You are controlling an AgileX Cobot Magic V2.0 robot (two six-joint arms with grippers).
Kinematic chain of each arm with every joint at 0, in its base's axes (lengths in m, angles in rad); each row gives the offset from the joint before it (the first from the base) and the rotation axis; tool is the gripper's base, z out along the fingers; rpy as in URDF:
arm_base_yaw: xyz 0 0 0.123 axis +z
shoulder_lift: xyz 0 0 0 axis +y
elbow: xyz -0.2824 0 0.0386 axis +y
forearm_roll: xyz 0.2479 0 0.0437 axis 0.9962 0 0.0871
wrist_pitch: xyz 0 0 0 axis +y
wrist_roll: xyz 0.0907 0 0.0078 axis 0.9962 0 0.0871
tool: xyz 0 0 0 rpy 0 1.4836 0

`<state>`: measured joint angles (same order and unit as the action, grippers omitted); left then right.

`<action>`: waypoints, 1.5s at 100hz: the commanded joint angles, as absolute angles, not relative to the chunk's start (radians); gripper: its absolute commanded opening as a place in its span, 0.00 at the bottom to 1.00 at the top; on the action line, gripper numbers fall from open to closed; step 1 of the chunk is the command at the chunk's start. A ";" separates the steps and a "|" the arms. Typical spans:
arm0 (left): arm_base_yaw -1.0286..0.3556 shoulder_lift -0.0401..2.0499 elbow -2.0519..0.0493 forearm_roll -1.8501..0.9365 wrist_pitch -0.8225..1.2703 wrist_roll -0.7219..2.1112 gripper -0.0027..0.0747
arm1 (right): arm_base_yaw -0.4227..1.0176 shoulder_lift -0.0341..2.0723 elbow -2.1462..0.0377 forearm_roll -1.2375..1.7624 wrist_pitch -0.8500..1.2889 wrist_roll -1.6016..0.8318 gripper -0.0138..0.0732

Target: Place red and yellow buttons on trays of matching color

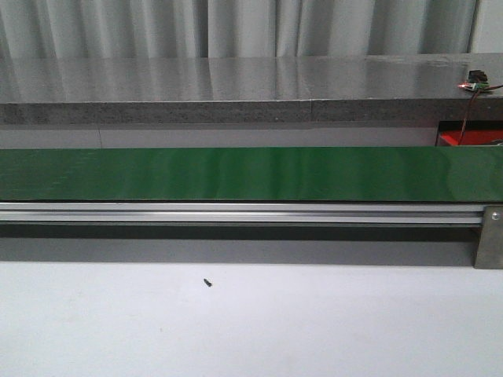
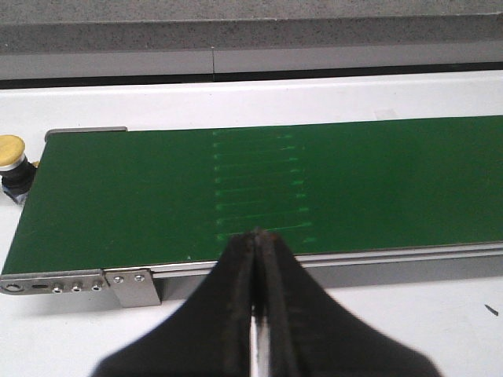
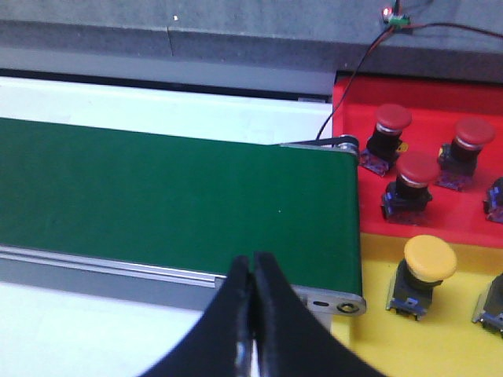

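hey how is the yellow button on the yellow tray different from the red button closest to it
The yellow button has a yellow cap and stands on the yellow tray; the nearest red button has a red cap and stands on the red tray. The yellow one stands nearer the right gripper, the red one farther back. Both stand upright, with mushroom caps on dark bases.

White table (image 1: 314, 330) under green conveyor belt (image 1: 236, 174), small dark speck (image 1: 207, 282).

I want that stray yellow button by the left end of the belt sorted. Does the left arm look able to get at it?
Probably yes. The yellow button sits just off the end of the green belt, uncovered, and nothing stands between it and the left claw. The claw is closed, so it would need to open first.
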<state>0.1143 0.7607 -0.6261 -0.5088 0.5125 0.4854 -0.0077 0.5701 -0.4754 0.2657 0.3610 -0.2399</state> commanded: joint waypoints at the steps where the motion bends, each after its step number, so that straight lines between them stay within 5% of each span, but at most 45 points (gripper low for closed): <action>1: 0.110 0.757 -0.654 -0.538 0.453 0.485 0.01 | -0.007 0.492 -0.477 0.276 0.309 -0.240 0.02; 44: 0.208 0.795 -0.723 -0.538 0.493 0.457 0.01 | -0.007 0.350 -0.414 0.276 0.304 -0.240 0.02; 98: 0.481 1.194 -1.028 -0.574 0.639 0.456 0.02 | -0.007 0.349 -0.414 0.276 0.294 -0.240 0.02; 112: 0.488 1.292 -1.094 -0.566 0.647 0.463 0.22 | -0.007 0.349 -0.414 0.276 0.294 -0.240 0.02; 131: 0.488 1.412 -1.183 -0.564 0.653 0.452 0.82 | -0.007 0.349 -0.414 0.276 0.294 -0.240 0.02; 150: 0.493 1.525 -1.274 -0.556 0.651 0.360 0.79 | -0.007 0.349 -0.390 0.276 0.255 -0.240 0.02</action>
